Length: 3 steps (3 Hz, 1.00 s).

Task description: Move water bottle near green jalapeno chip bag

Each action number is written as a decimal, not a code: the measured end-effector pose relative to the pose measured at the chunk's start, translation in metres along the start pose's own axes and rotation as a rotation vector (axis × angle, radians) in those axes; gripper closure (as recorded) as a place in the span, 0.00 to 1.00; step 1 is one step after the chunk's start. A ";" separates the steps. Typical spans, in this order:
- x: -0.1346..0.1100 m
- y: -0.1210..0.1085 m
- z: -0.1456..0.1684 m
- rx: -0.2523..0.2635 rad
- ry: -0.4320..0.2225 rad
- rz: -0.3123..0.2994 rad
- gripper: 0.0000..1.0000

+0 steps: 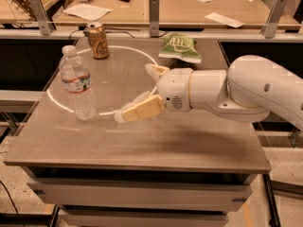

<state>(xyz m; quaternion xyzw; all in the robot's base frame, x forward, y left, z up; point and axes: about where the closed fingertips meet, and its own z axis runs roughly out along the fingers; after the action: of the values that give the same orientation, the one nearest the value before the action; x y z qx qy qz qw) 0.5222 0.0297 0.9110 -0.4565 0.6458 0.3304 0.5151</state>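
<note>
The water bottle [77, 82] stands upright at the left side of the table, clear ribbed plastic with a white cap and a red, white and blue label. The green jalapeno chip bag [179, 47] lies flat at the table's back, right of centre. My gripper [135, 92] reaches in from the right over the table's middle, its cream fingers spread open and empty, pointing left toward the bottle. Its near fingertip [121, 117] is a short gap to the right of the bottle's base. The bag is behind and to the right of the gripper.
A gold-brown drink can [98, 40] stands at the back left, behind the bottle. A bright ring of light lies on the grey table [199, 150]. A wooden bench with papers [86, 11] and metal posts runs behind the table. My white arm [255, 91] spans the right side.
</note>
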 end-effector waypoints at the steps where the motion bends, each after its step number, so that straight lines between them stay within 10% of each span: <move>1: -0.001 0.001 0.001 -0.003 0.000 -0.004 0.00; 3: -0.001 0.022 0.026 0.001 -0.015 0.022 0.00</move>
<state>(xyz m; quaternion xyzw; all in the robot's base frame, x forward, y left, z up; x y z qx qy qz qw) 0.5116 0.0611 0.9042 -0.4468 0.6469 0.3392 0.5165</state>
